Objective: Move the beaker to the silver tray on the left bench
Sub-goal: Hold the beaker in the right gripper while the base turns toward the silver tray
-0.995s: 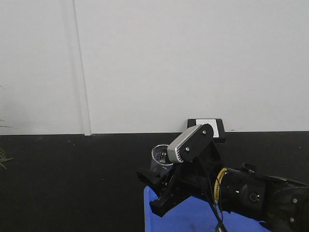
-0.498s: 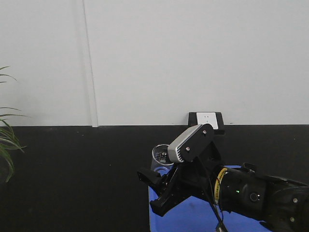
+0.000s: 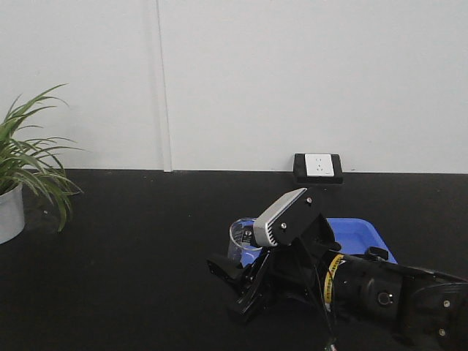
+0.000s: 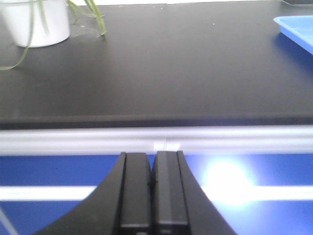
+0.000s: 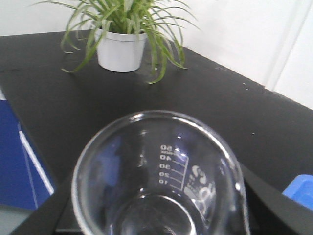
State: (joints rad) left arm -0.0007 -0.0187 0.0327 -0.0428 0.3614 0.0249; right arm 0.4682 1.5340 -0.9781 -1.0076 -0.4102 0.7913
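Glassware first: the beaker [image 3: 245,235] sits pinched in the right claw [image 3: 238,284], whose dark fingers [image 5: 274,205] show on either side of the glass in the right wrist view. It stands upright and reads as empty, its clear bottom showing through the mouth and its printed scale running from 10 up to 50 on the far inner wall. From the front, the beaker is left of the blue tray [image 3: 363,232] and a little nearer the camera, over the black table [image 3: 131,248]. Its base is clear of the table. The blue tray lies flat on the table with the right arm crossing its near side, so its contents cannot be judged. Well to the left of the blue tray, by the white wall, a white pot [image 3: 9,212] holds a green plant [image 3: 33,150] with long narrow drooping leaves. Behind the blue tray a black wall socket [image 3: 318,167] sits at the table's back edge. The left claw [image 4: 152,191] has its two black fingers pressed together with nothing between them. It is higher than the table top, in front of the table's silver front edge [image 4: 73,139] and to the left of the blue tray's corner.
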